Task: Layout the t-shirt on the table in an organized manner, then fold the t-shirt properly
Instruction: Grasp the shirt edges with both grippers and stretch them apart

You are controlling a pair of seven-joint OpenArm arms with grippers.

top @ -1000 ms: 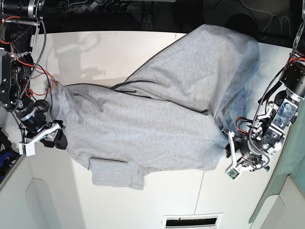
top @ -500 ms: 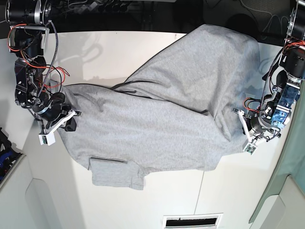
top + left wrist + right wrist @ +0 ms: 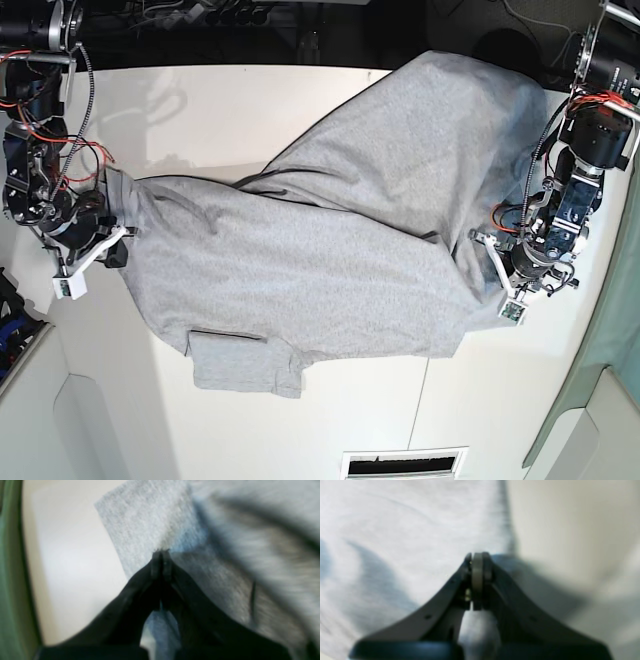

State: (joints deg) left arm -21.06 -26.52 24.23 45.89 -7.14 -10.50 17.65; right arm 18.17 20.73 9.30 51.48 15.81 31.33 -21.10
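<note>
The light grey t-shirt [image 3: 330,230] lies rumpled across the white table [image 3: 200,110], with one sleeve [image 3: 245,365] sticking out at the front. No black lettering shows. My right gripper [image 3: 112,250] is at the shirt's left edge. In the right wrist view it [image 3: 477,558] is shut with grey cloth [image 3: 395,542] pinched between the fingers. My left gripper [image 3: 493,255] is at the shirt's right edge. In the left wrist view it [image 3: 161,555] is shut on the shirt's cloth [image 3: 140,525], with bare table [image 3: 70,567] to its left.
The shirt's far part hangs over the table's back edge [image 3: 470,75]. A dark slotted vent [image 3: 405,463] sits at the table's front edge. A green surface [image 3: 600,390] stands beyond the right side. Red cables run along the arm [image 3: 45,150] at left.
Both grippers moved in onto the shirt's side edges and came down toward the back. The arm at base-view left then drew the shirt's left edge outward.
</note>
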